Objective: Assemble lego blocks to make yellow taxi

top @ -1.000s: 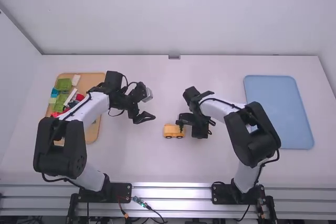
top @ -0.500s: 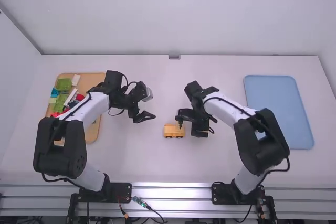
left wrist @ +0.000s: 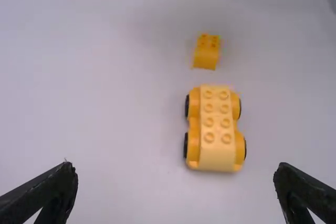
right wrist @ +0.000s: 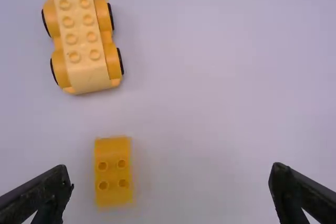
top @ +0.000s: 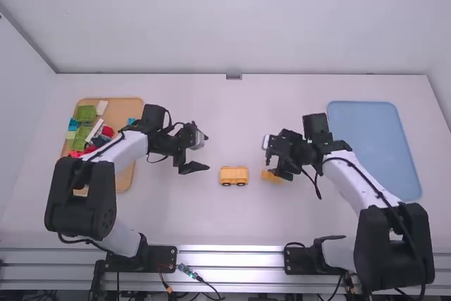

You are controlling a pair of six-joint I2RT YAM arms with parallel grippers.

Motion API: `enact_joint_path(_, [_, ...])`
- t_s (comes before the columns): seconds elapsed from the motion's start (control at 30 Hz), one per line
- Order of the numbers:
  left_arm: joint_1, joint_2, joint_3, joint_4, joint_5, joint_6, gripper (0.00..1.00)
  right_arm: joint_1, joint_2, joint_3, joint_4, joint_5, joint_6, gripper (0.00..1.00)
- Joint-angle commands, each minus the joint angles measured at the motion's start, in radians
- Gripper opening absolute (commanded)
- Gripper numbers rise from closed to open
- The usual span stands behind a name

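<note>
A yellow car base [top: 234, 175] with black wheels stands on the table between the arms. To its right a smaller yellow block [top: 270, 176] lies partly beneath my right gripper [top: 272, 166]. My left gripper [top: 195, 166] is over the table to the left of the base. In the left wrist view, the left gripper [left wrist: 176, 190] is wide open and empty, with the studded car base [left wrist: 216, 129] and the small block [left wrist: 207, 52] beyond it. Seen from the right wrist, the right gripper [right wrist: 170, 190] is also open; the block [right wrist: 113, 171] and car base [right wrist: 83, 41] are untouched.
On the left, a wooden tray [top: 124, 182] holds several green, red, white and blue blocks. A blue tray [top: 374, 147] lies on the right side of the table.
My right gripper has drawn back from the spot beside the car base, uncovering part of the small yellow block, and its arm has swung right. The left gripper has shifted slightly toward the camera.
</note>
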Motion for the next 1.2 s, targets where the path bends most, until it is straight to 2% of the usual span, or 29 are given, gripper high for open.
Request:
enact_joint_path(0.0, [-0.003,-0.026,-0.05,0.044,0.121,0.058,0.99,-0.045,0.015,-0.096,0.083,-0.18,-0.033,0.99])
enact_joint_path(0.17, [-0.045,-0.026,-0.168,0.241,0.165,0.039,0.99,-0.103,0.067,-0.203,0.286,-0.272,-0.032,0.99])
enact_joint_path(0.2, [-0.047,-0.026,-0.172,0.251,0.165,0.035,0.99,-0.105,0.069,-0.205,0.29,-0.274,-0.032,0.99])
enact_joint_path(0.4, [-0.11,-0.026,-0.294,0.561,0.119,-0.184,0.99,-0.129,0.198,-0.202,0.359,-0.291,-0.033,0.99])
enact_joint_path(0.53, [-0.114,-0.011,-0.333,0.653,0.13,-0.199,0.99,-0.128,0.264,-0.178,0.344,-0.303,-0.093,0.98])
enact_joint_path(0.67, [-0.114,0.019,-0.351,0.686,0.132,-0.204,0.99,-0.137,0.316,-0.164,0.35,-0.313,-0.111,0.96])
enact_joint_path(0.83, [-0.114,0.056,-0.341,0.682,0.132,-0.204,0.99,-0.173,0.362,-0.151,0.333,-0.363,-0.177,0.84])
enact_joint_path(1.03, [-0.114,0.072,-0.326,0.682,0.158,-0.204,0.99,-0.214,0.411,-0.151,0.331,-0.412,-0.209,0.82])
enact_joint_path(1.17, [-0.114,0.072,-0.317,0.675,0.158,-0.204,0.99,-0.212,0.467,-0.138,0.35,-0.444,-0.212,0.84])
